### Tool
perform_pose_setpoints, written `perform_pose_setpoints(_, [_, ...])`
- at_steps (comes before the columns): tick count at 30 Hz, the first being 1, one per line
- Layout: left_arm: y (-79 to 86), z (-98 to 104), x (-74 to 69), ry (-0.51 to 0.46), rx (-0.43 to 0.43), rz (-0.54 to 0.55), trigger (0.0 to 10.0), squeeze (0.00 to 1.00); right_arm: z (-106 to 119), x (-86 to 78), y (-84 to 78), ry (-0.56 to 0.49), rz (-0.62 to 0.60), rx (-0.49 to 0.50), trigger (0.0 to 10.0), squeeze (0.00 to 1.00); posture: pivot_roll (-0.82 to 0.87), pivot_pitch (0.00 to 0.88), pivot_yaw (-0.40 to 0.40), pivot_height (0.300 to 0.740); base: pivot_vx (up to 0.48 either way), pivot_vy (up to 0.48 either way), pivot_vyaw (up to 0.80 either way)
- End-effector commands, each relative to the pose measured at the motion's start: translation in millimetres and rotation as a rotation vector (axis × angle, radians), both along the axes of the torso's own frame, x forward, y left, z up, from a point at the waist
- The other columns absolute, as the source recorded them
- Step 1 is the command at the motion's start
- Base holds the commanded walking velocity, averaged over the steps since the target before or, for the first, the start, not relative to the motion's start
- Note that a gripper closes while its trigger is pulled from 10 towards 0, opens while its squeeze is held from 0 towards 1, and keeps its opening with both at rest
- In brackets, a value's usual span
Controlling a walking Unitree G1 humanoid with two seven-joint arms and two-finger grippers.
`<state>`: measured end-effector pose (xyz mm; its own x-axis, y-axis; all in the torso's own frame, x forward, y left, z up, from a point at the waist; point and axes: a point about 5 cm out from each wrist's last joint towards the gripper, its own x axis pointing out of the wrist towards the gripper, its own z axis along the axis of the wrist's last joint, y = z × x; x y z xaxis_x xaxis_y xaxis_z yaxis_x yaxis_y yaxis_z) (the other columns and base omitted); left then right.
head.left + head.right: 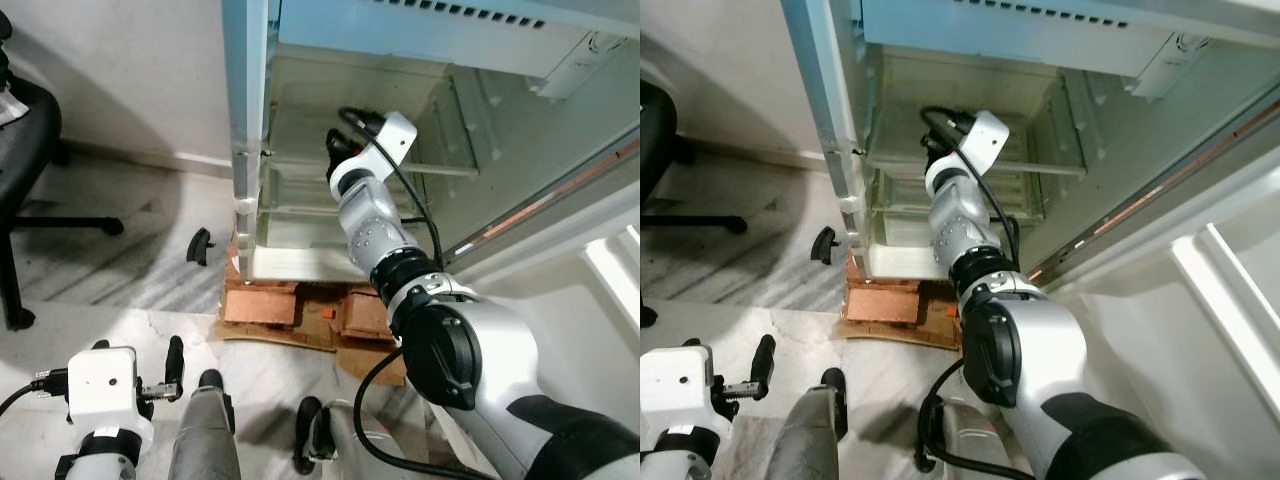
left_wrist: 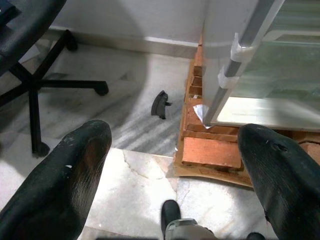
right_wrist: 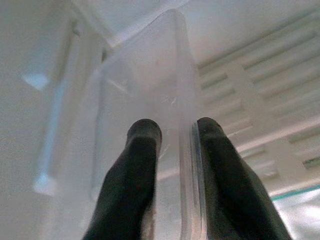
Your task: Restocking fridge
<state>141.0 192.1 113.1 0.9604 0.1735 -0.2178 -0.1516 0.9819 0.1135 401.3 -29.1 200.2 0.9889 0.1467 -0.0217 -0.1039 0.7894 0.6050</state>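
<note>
Right arm reaches into the open fridge (image 1: 250,120), at 12 o'clock from the robot. Right gripper (image 3: 175,131) has its two black fingers (image 3: 137,180) astride the rim of a clear plastic bin (image 3: 150,85); the wall of the bin sits between the fingers, touching only the right one. In the head views the bin (image 1: 300,215) lies in the fridge, above one glass shelf (image 1: 970,115). A black cable (image 1: 415,205) loops along the right forearm.

Left gripper (image 2: 172,150) hangs low at 7 o'clock, fingers spread wide apart, nothing between them. It points toward the floor in front of the fridge.

Surroundings:
- Fridge stands on red bricks (image 2: 210,152), stacked at its base; flattened cardboard (image 1: 290,335) lies under and in front of them, at 12 o'clock.
- One small black curved piece (image 1: 200,245) on the marble floor (image 1: 120,200), at 11 o'clock, just beside the fridge's left corner, apart from the bricks.
- One black office chair (image 1: 20,150) at 10 o'clock, well apart from the fridge; its star base rests on the floor.
- White fridge door (image 1: 1200,290) stands open at 2 o'clock, close along the right arm.
- White wall (image 1: 130,70) behind the chair.

Count: two grippers, one bin between the right fingers, one chair, one loose black piece.
</note>
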Motion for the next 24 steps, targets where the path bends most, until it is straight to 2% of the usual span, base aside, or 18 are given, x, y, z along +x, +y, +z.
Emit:
perform_pose_setpoints(1, [-1.5, -3, -4.1, 0.028, -0.004, 0.007, 10.0, 0.00, -13, -12.0, 28.9, 0.058, 0.081, -0.009, 10.0, 1.00, 0.38, 0.377, -0.199, 0.740, 0.000, 0.000, 0.00])
perform_pose_setpoints(11, [-0.5, -4, -1.9, 0.025, 0.000, 0.014, 10.0, 0.00, -12, -15.3, 38.7, 0.030, 0.145, -0.067, 10.0, 1.00, 0.38, 0.373, -0.204, 0.740, 0.000, 0.000, 0.00])
perform_pose_setpoints(15, [-1.0, -4, -0.3, 0.022, 0.001, 0.015, 10.0, 0.00, -6, -12.4, 36.4, 0.030, 0.130, -0.033, 10.0, 1.00, 0.38, 0.368, -0.206, 0.740, 0.000, 0.000, 0.00])
perform_pose_setpoints(17, [-0.3, -4, 1.4, 0.018, 0.003, 0.017, 10.0, 0.00, 5, -8.5, 33.4, -0.003, 0.123, -0.031, 10.0, 1.00, 0.38, 0.359, -0.208, 0.740, 0.000, 0.000, 0.00])
perform_pose_setpoints(24, [2.2, -6, 4.9, 0.014, 0.004, 0.020, 10.0, 0.00, 16, -3.0, 25.3, -0.045, 0.123, -0.002, 10.0, 1.00, 0.37, 0.348, -0.210, 0.740, 0.000, 0.000, 0.00])
